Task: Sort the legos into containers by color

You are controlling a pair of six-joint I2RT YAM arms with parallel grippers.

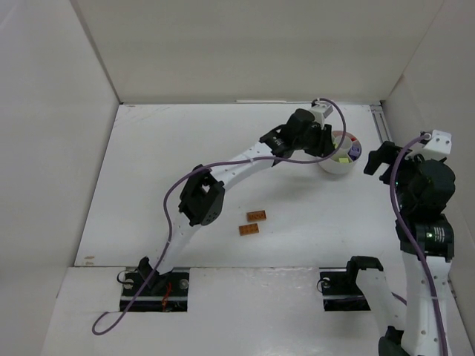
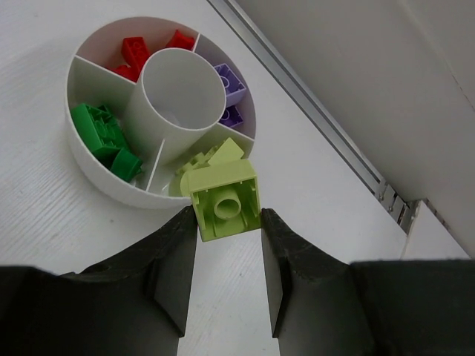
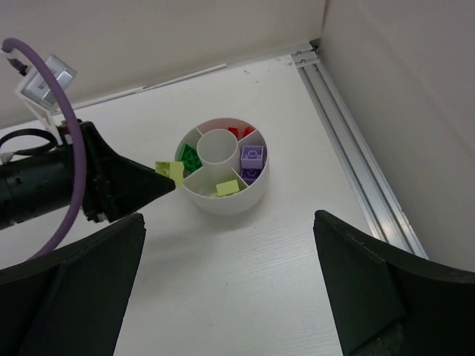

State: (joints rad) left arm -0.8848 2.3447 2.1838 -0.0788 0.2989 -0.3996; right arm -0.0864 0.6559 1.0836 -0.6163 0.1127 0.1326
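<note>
The round white dish [image 1: 335, 167] stands at the back right; its compartments hold red [image 2: 133, 53], purple [image 2: 231, 80], green [image 2: 102, 132] and pale yellow-green legos [image 2: 220, 154]. My left gripper [image 2: 226, 219] is shut on a pale yellow-green lego [image 2: 225, 199], held just above the dish's near rim [image 2: 111, 185] by the yellow-green compartment. It also shows in the right wrist view [image 3: 169, 172]. Two orange-brown legos [image 1: 256, 216] [image 1: 249, 229] lie on the table mid-front. My right gripper [image 1: 377, 159] is open and empty, right of the dish [image 3: 223, 202].
A metal rail [image 3: 356, 148] runs along the table's right edge, close to the right of the dish. White walls enclose the table on the left, back and right. The left arm's purple cable [image 1: 223, 165] loops over the table's middle.
</note>
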